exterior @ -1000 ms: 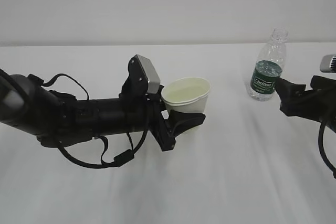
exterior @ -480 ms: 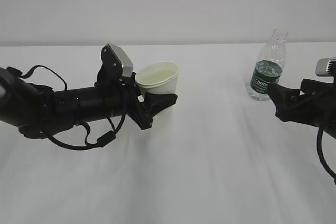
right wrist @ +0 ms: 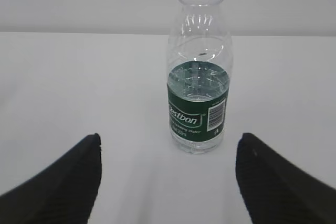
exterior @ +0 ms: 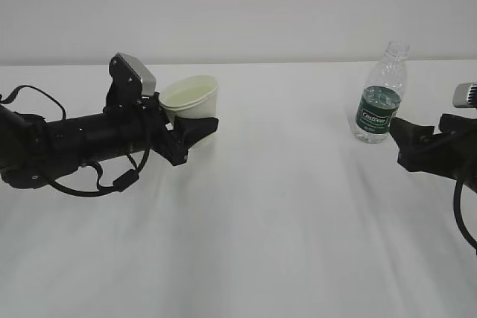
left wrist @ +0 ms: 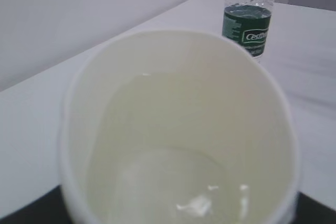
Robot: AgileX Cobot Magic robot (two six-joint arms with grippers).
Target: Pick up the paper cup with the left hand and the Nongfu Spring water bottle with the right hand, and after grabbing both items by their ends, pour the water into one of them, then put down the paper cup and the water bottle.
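The cream-white paper cup [exterior: 191,97] is held nearly upright at the left, with my left gripper [exterior: 196,127] shut on its lower part. In the left wrist view the cup [left wrist: 178,108] fills the frame, and a little clear water [left wrist: 184,192] lies in its bottom. Its base, hidden behind the fingers, is clear of the table. The uncapped water bottle [exterior: 381,98] stands upright at the right, with water up to its green label [right wrist: 198,109]. My right gripper [exterior: 400,135] is open just in front of it, its fingers [right wrist: 68,182] spread wide and apart from the bottle [right wrist: 199,87].
A white table [exterior: 283,214] lies under everything, and a pale wall rises behind its far edge. The bottle [left wrist: 248,22] also shows beyond the cup's rim in the left wrist view. Cables hang under the left arm [exterior: 67,147].
My left arm has carried the cup leftward and farther back across the table. The right gripper has stayed open near the bottle, shifting only slightly.
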